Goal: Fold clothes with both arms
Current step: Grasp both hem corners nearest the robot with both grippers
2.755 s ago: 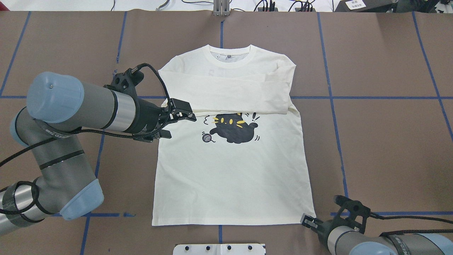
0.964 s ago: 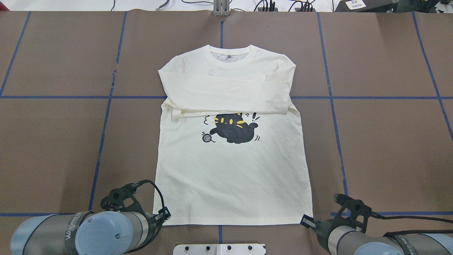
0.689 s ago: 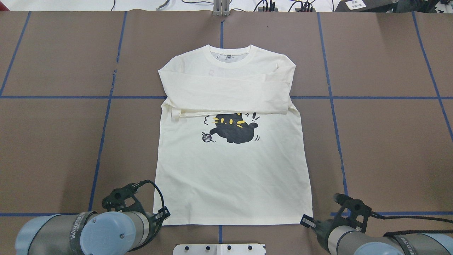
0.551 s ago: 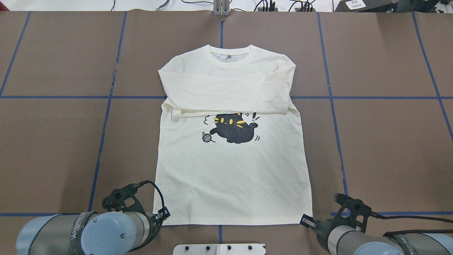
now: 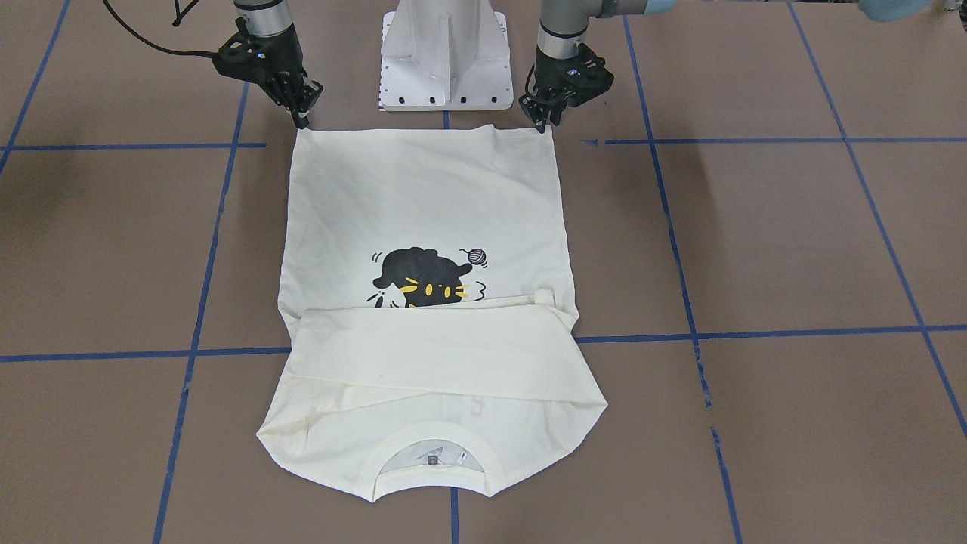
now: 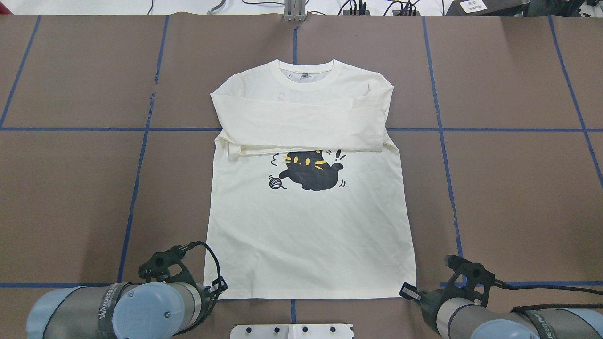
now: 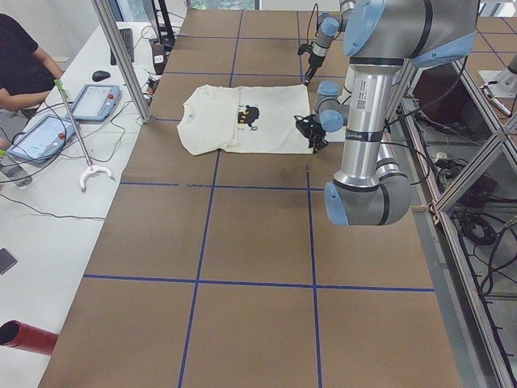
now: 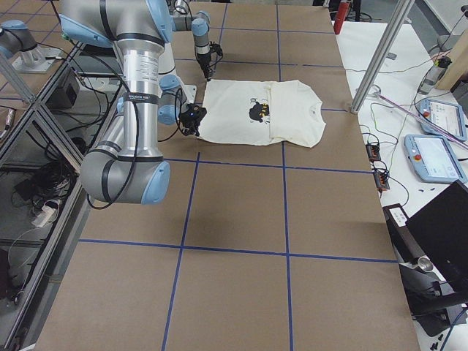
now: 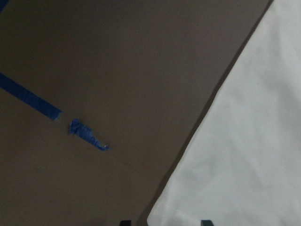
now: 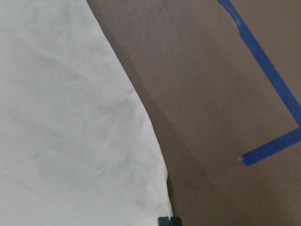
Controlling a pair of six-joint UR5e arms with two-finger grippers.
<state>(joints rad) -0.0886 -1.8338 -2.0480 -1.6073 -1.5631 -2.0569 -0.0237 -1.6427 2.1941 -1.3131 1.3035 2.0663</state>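
The cream long-sleeved shirt (image 6: 306,226) lies flat on the brown table, print side up. Both sleeves are folded across the chest above the black cat print (image 6: 311,172), and the collar points away from me. My left gripper (image 6: 219,285) is low at the near left hem corner. In the left wrist view its fingertips (image 9: 204,222) stand apart on either side of that corner (image 9: 160,216), so it is open. My right gripper (image 6: 407,292) is at the near right hem corner. In the right wrist view (image 10: 169,220) its tips are together at the cloth's corner (image 10: 162,202).
The white pedestal base (image 5: 446,60) stands just behind the hem, between the two grippers. Blue tape lines (image 6: 136,188) cross the table. A metal post (image 6: 294,12) and cables sit at the far edge. An operator (image 7: 24,73) and tablets are beside the table.
My left arm has moved from the folded sleeve's cuff down to the near left hem corner, and has since only crept a little. The right arm has hardly moved.
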